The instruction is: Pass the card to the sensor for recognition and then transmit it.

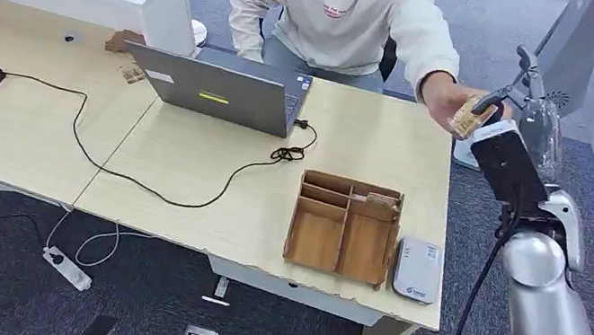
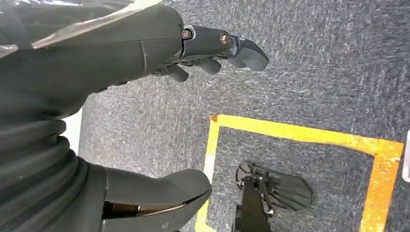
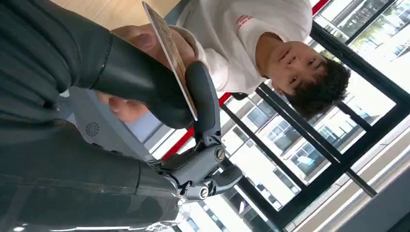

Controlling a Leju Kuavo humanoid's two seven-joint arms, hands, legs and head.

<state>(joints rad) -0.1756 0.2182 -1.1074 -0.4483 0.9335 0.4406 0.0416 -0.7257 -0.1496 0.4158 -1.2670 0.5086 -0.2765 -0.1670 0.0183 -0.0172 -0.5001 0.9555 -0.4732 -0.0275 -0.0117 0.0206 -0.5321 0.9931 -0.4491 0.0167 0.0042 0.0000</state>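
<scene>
Beyond desk edge, right hand (image 1: pixel 505 98) pinches card (image 1: pixel 469 116), edge-on toward person's hand (image 1: pixel 443 98).

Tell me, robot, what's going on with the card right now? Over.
Right hand pinches card; person's hand on it too. Left hand hangs open, holds nothing. Sensor on desk, nothing in the way.

You see the card (image 3: pixel 170 50) edge-on in the right wrist view, its face unreadable and its lower end between the right robot hand's fingertips. From the head view, the reader (image 1: pixel 418 270) markings are too small to read.
</scene>
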